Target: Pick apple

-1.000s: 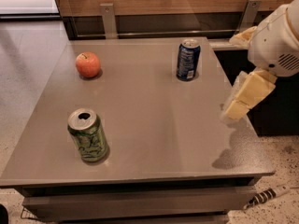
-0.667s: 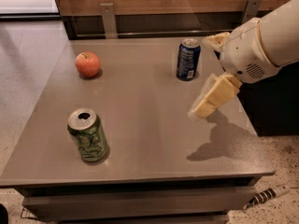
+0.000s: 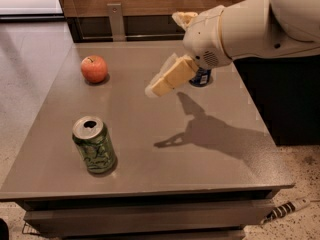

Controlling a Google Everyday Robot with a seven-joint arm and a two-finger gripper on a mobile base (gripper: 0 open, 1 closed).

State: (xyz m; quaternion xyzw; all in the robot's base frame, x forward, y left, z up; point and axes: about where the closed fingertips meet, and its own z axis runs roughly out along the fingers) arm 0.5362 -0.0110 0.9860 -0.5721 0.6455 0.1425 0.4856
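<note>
The apple (image 3: pixel 94 68), small, round and orange-red, sits on the grey table (image 3: pixel 150 134) at the far left. My gripper (image 3: pixel 163 54) hangs above the table's far middle, to the right of the apple and well apart from it. Its cream fingers (image 3: pixel 167 78) are spread wide and hold nothing. The white arm reaches in from the upper right and casts a shadow on the table's right half.
A green can (image 3: pixel 95 145) stands upright near the front left. A blue can (image 3: pixel 201 77) stands behind the gripper, mostly hidden. A dark cabinet (image 3: pixel 285 94) flanks the table's right side. A wood wall runs behind. A power strip (image 3: pixel 287 209) lies on the floor.
The arm has swung left across the table, from the right edge to the far middle, closer to the apple. It now covers the blue can. The apple and cans have not moved.
</note>
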